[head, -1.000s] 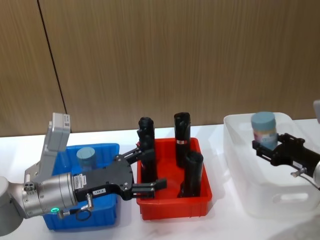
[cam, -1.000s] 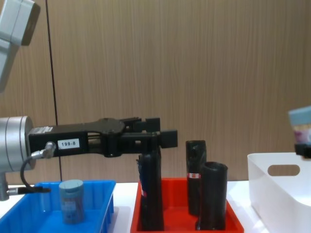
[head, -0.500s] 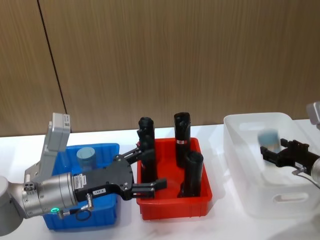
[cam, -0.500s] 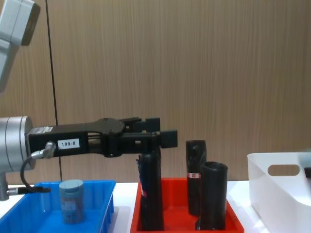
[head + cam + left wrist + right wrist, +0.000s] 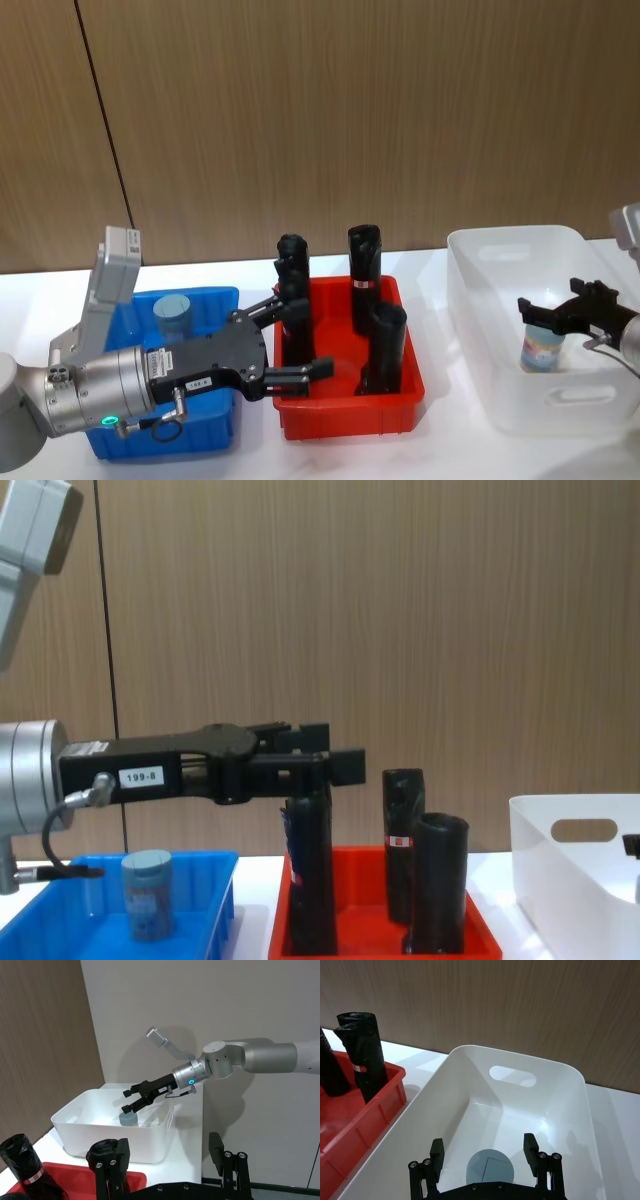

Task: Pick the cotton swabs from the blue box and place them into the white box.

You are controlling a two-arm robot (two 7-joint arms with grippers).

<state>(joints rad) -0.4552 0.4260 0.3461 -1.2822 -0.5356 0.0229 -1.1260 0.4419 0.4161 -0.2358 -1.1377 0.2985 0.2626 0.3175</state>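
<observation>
Swab jar [image 5: 172, 312] in blue box [image 5: 210, 296], second jar [image 5: 543, 349] in white box [image 5: 500, 236]

The white bench [image 5: 450, 455] carries the blue box [image 5: 200, 294] at left, the red tray [image 5: 345, 415] beside it and the white box [image 5: 545, 408] at right.

A red tray [image 5: 345, 418] sits on the white table [image 5: 440, 455], in front of a wood-panel wall [image 5: 400, 120]. Three black tubes stand upright in the tray: one [image 5: 291, 258] along the left side, one [image 5: 364, 262] at the rear right, and one [image 5: 386, 345] toward the front right, just beside the second. A dark vertical seam [image 5: 105, 130] runs down the wall's left part.
</observation>
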